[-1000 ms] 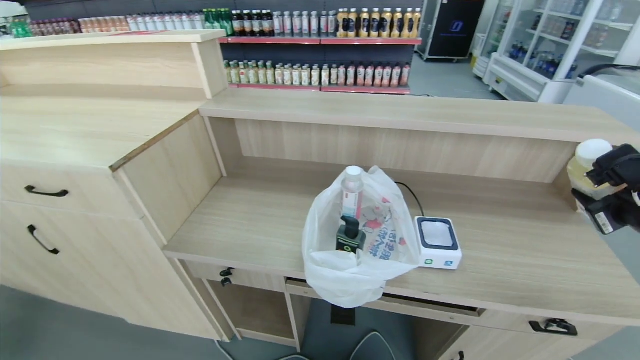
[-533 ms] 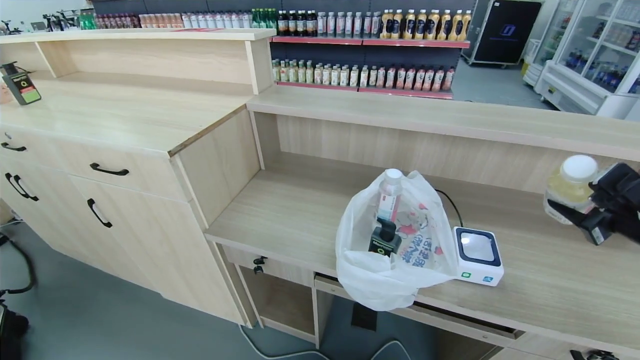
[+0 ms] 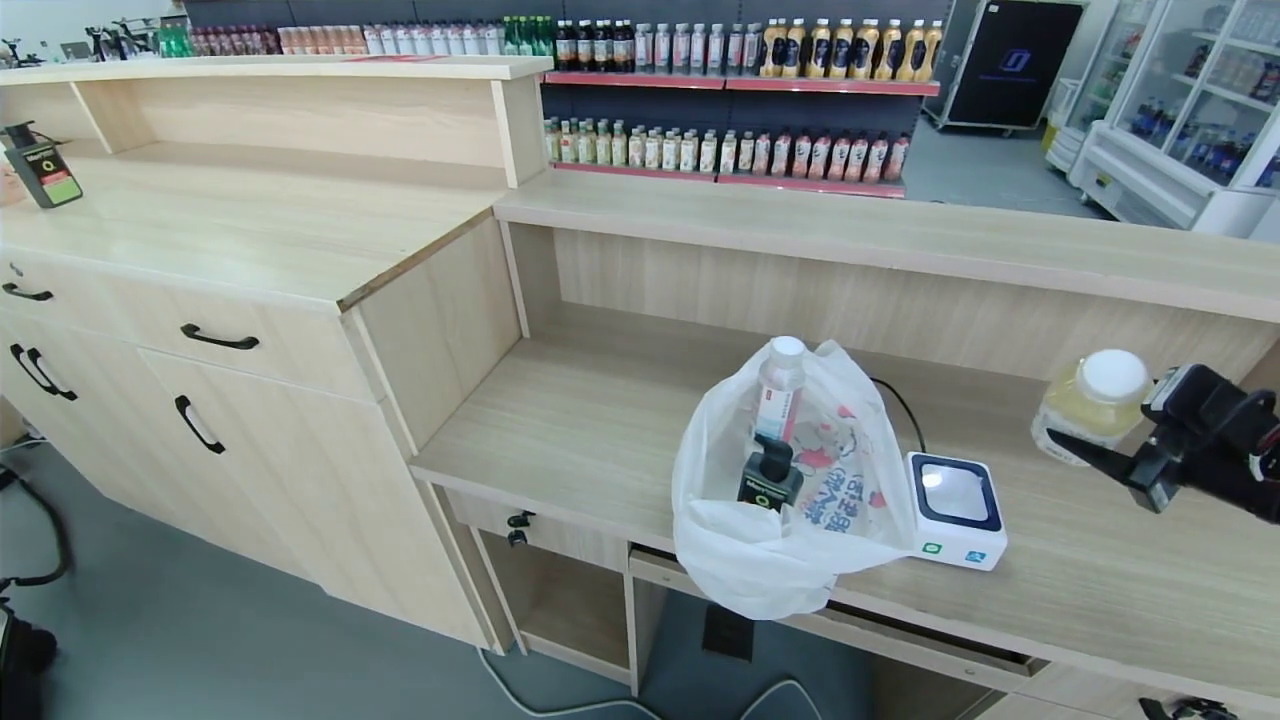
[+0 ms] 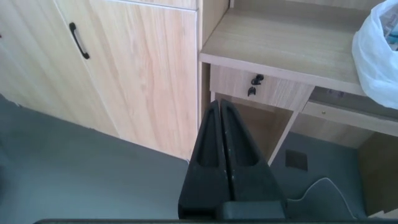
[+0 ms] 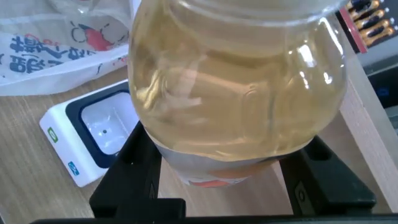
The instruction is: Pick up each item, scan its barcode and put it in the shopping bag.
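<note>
Above the right end of the bench [image 3: 600, 420], the right end effector [image 3: 1090, 440], clamped around a white-capped bottle of pale yellow liquid [image 3: 1090, 405], has carried it leftward, so it hangs near the scanner [image 3: 955, 508] but not yet over its window; scanning looks to be next. Touching the scanner's left side, the shopping bag [image 3: 790, 500] stands open with a slim bottle [image 3: 778, 395] and a dark pump bottle [image 3: 768, 478] inside. The left end effector [image 4: 222, 143], closed tight and empty, hangs low by the cabinet fronts.
</note>
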